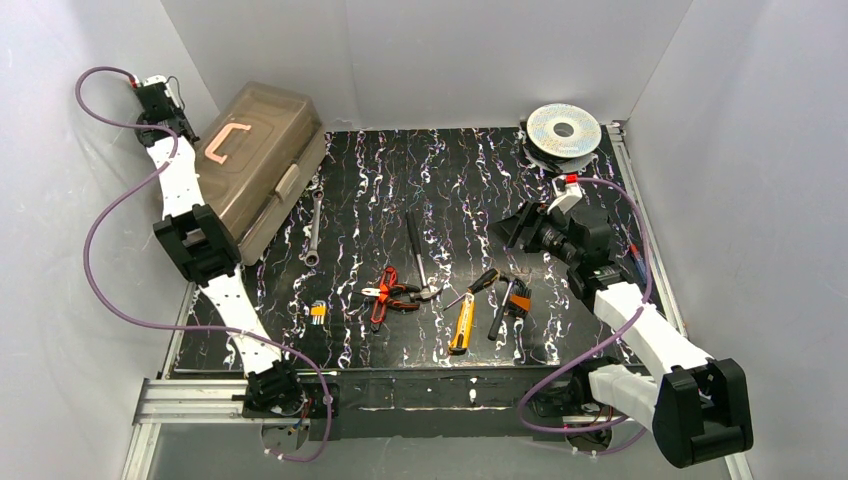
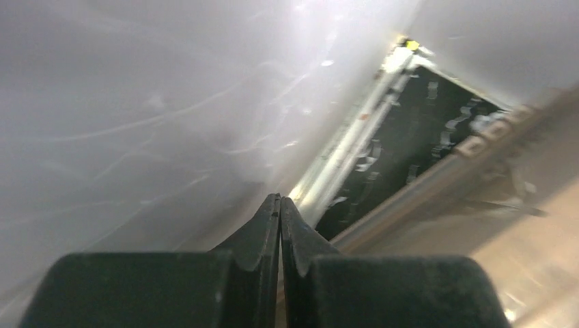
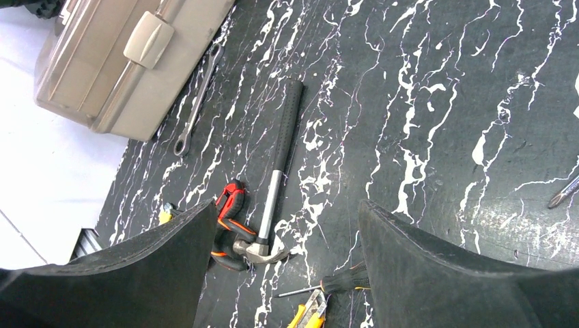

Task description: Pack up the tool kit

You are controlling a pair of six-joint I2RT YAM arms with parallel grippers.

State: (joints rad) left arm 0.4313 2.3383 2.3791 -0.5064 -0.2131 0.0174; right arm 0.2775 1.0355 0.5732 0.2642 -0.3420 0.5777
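Closest to the front edge is the yellow knife (image 1: 462, 325), a bit near-right of the hammer (image 1: 418, 255) head. The hammer's my reference here: it lies mid-mat, head toward the front, black grip pointing away. Red pliers (image 1: 390, 293) sit right up against its head on the left, and further left of that there's a small yellow thing (image 1: 318, 311) I can't make out. A screwdriver lies just right of the head.

The right gripper (image 1: 508, 232) hangs over the mat to the right of the hammer's grip, fingers spread wide with nothing between them.

A wrench (image 1: 314, 225) lies left of the hammer, between it and the toolbox (image 1: 260, 165). The toolbox is far-left of the hammer, at the mat's back left corner, brown lid down, pale handle on top.

The left gripper (image 2: 279, 202) is even further left of the hammer, past the toolbox by the wall, fingers pressed together on nothing.

The silver spool (image 1: 563, 130) sits far-right of the hammer, at the back.
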